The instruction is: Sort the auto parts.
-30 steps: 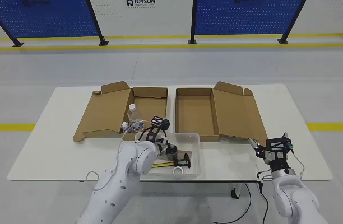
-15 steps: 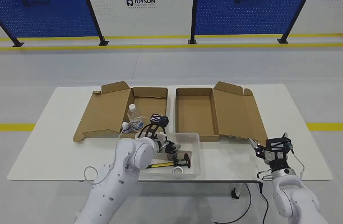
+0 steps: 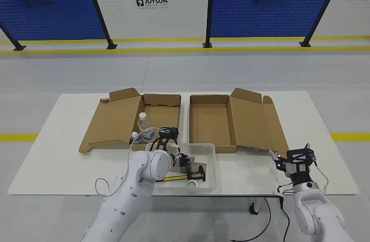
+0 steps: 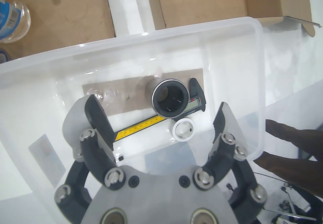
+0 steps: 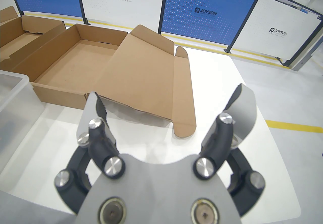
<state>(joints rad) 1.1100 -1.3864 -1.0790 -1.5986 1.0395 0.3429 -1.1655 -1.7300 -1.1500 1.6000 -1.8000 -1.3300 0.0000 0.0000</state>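
A clear plastic bin (image 3: 210, 158) stands at the table's front middle. In it lie a metal cylindrical bearing (image 4: 170, 98), a digital caliper (image 4: 141, 126) with a yellow scale, and a small white ring (image 4: 183, 129). My left gripper (image 4: 157, 106) hangs open over the bin, above the bearing, with nothing between its fingers. From the top view the left gripper (image 3: 171, 145) is near the bin's back left part, and the bearing (image 3: 184, 162) lies just beyond it. My right gripper (image 5: 166, 91) stands open and empty near the table's front right edge (image 3: 292, 154).
Two open cardboard boxes stand behind the bin. The left box (image 3: 121, 118) holds plastic bottles (image 3: 145, 123). The right box (image 3: 210, 121) has a bare floor and its lid flap (image 5: 151, 78) slants toward the right gripper.
My left wrist has shifted slightly to the left over the bin. The right arm has not moved.
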